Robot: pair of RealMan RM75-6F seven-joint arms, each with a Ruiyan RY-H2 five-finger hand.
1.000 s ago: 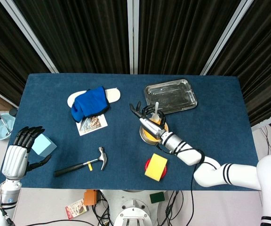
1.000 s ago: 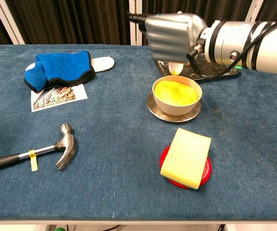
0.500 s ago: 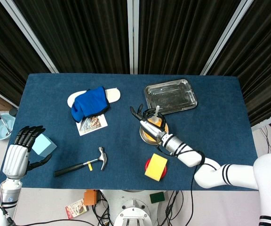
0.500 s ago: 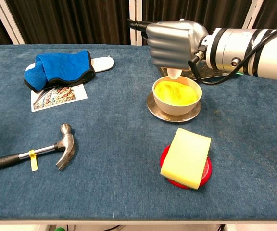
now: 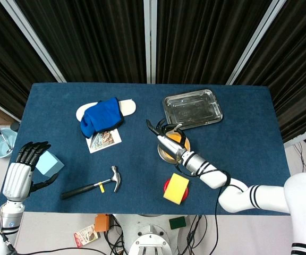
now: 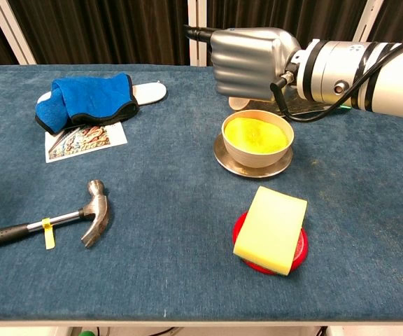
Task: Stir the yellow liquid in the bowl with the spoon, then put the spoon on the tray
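The rectangular steel tray (image 5: 193,108) is seen at the table's far side. Just before it, the beige bowl of yellow liquid (image 6: 257,139) sits on a metal saucer. The white spoon (image 5: 176,128) is gripped over the bowl's far rim by the right hand (image 6: 249,63). The left hand (image 5: 24,166), fingers apart, is held empty beside a pale blue block (image 5: 49,163).

The head view is looking steeply down from high above, taking in the whole blue cloth-covered table (image 5: 57,106). The chest view is looking slantwise down across it from close, sharing the middle.
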